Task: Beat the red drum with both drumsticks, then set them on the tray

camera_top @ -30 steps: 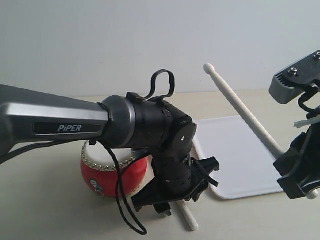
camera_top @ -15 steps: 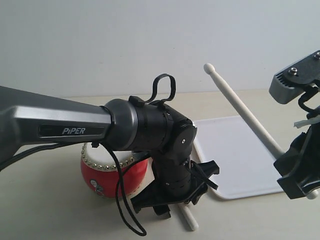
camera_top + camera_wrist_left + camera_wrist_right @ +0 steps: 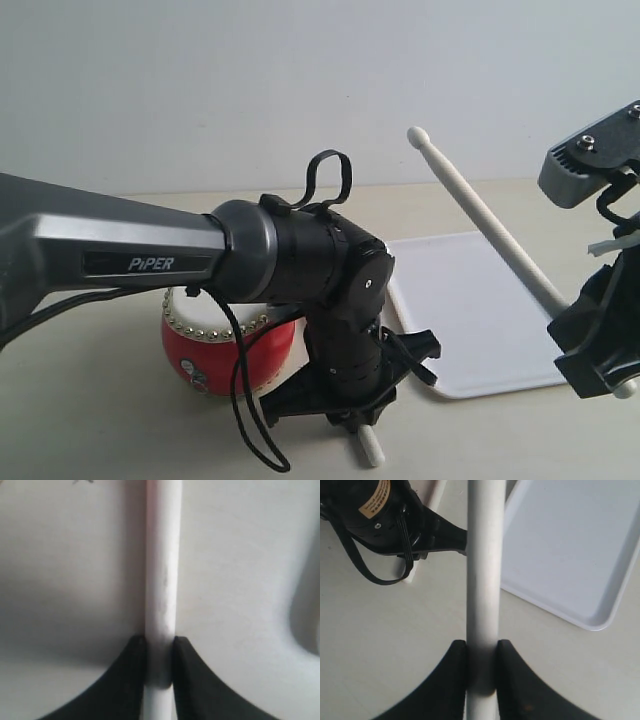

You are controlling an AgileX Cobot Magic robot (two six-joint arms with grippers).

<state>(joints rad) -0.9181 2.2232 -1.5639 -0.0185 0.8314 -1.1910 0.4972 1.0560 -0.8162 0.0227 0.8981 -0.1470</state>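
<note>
- One red drum (image 3: 215,358) left and one tray (image 3: 470,300) right, on the worktop (image 3: 100,430).
- Two sticks: left fingers (image 3: 125,680) clench the left drumstick (image 3: 161,580) by the drum. Right fingers (image 3: 520,680) clench the right drumstick (image 3: 482,555), raised near the tray.
- The left arm (image 3: 120,250) has edged right since earlier.

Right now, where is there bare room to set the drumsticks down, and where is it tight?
The white tray shows a bare floor inside its rim; the right gripper holds its drumstick slanting above it. Bare table lies camera-side of the red drum. Crowded: between drum and tray, where the left gripper clamps the other drumstick.
</note>
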